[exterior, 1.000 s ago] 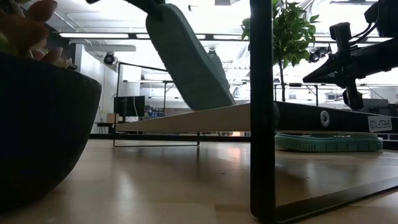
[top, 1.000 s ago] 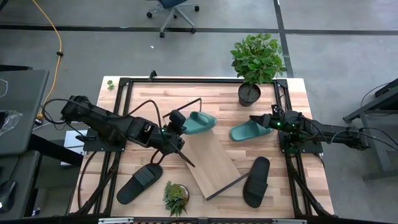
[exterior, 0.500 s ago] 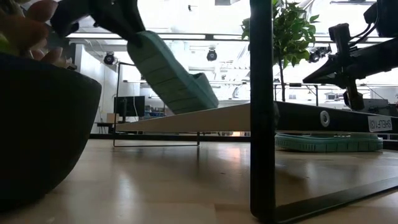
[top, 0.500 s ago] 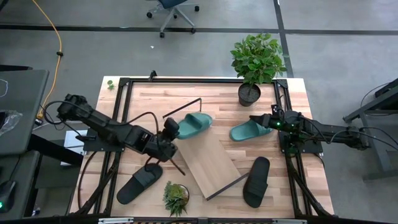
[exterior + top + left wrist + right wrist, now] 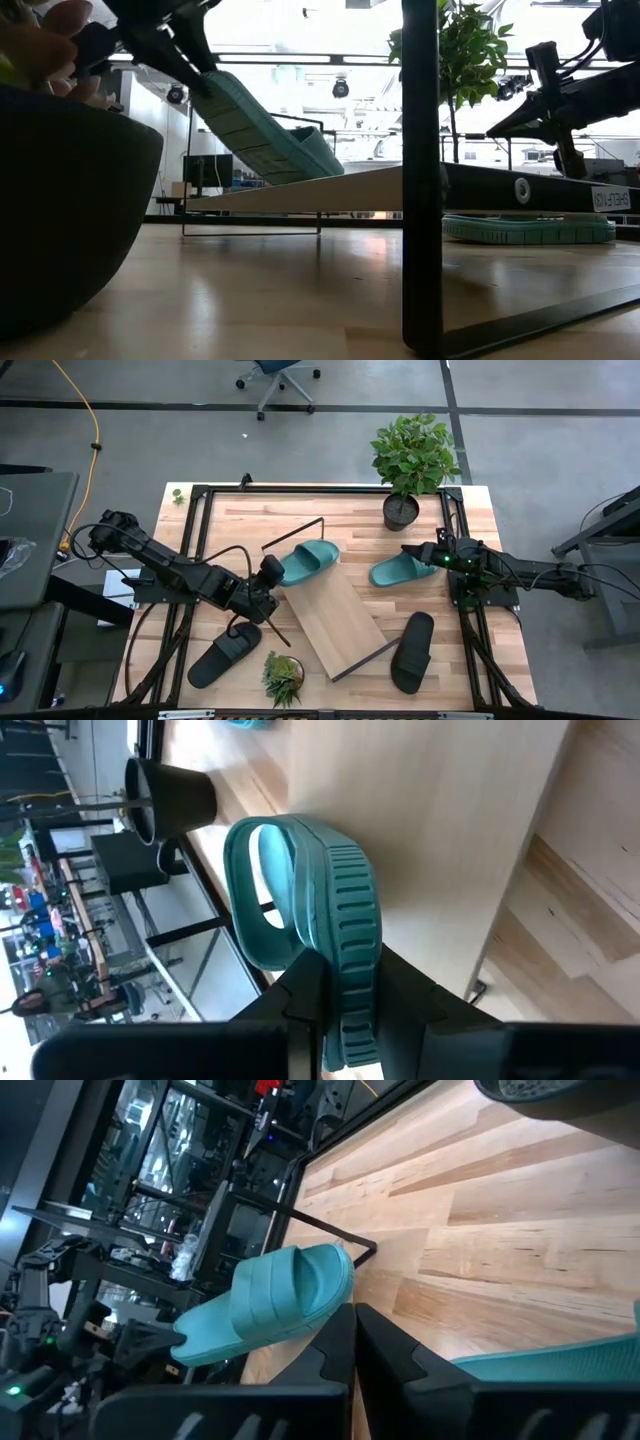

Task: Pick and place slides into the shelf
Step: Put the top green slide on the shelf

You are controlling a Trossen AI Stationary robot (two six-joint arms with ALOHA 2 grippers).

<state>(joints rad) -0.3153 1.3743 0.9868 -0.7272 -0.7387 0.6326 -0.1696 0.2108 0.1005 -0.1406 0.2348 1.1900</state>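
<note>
My left gripper (image 5: 270, 575) is shut on a teal-green slide (image 5: 305, 560) over the far left end of the light-wood shelf (image 5: 335, 615). In the low view this slide (image 5: 260, 135) slopes down from the gripper to the board (image 5: 330, 188). The second teal slide (image 5: 400, 571) lies sole-down on the tabletop, right of the shelf. My right gripper (image 5: 432, 556) is shut at that slide's right end. One black slide (image 5: 223, 656) lies on the tabletop near the left front, the other (image 5: 412, 651) near the right front. My left gripper pinches the teal slide's heel end (image 5: 355, 970) between its two fingers (image 5: 305, 1010), coming from the table's left. The slide is tilted, heel high. Its toe end (image 5: 315, 160) is down at the shelf board's far left end; whether it touches there I cannot tell. My right gripper (image 5: 352, 1335) is shut beside the second teal slide (image 5: 560, 1360); whether it touches it I cannot tell.
A large potted plant (image 5: 410, 460) stands at the far edge of the table, right of centre. A small potted plant (image 5: 283, 676) stands at the near edge, by the shelf's near end and the left black slide. A black wire frame (image 5: 295, 530) carries the board.
My left gripper has moved toward the table's left and near edges and has come down. The teal slide it holds has tipped from steep to a shallower slant, and its toe end has sunk to the shelf board's far left end. The right arm has kept still.
</note>
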